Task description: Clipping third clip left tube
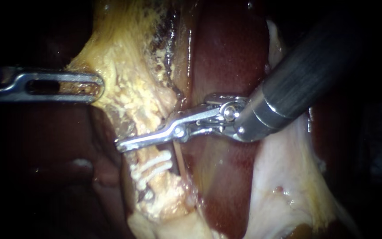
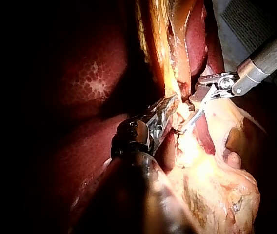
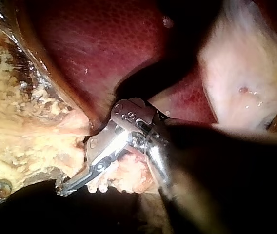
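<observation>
the endoscope is set close to the tissue and faces it squarely; the left instrument (image 1: 97, 86) is admitted from 9 o'clock, the right instrument (image 1: 122, 144) from 2 o'clock. each wrist view is taken from behind its own shaft, looking along it to the tip, the right one from nearer. the right instrument's tip and the yellow tissue (image 1: 129, 84) are shared by all three views.

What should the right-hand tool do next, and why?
Probably squeeze a clip on right there: the right instrument lies across the tube just above two white clips, tip clear past it, while the left instrument grips the yellow tissue.
</observation>
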`<state>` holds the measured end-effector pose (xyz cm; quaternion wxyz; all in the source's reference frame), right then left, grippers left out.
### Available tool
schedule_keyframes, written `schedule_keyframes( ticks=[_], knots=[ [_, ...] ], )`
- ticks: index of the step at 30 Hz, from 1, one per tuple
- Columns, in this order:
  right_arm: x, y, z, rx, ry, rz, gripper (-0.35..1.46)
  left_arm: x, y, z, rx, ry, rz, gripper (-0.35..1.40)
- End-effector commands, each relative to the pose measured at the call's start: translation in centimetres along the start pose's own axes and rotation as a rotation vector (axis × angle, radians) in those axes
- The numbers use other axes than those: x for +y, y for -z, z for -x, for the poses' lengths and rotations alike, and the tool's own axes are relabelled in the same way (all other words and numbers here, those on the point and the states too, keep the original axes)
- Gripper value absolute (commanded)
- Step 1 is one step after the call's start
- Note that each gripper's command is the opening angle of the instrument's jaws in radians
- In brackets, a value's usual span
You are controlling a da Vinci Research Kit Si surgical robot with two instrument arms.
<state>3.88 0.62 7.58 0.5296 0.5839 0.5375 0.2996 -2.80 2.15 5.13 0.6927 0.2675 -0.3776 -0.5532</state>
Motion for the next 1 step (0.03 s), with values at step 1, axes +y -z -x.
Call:
schedule_keyframes(
  ticks=[1],
  knots=[
    [-0.01, 0.00, -0.01, 0.001, 0.000, 0.001, -0.35, 0.00, 0.00, 0.00, 0.000, 0.000, 0.000, -0.35]
  ],
)
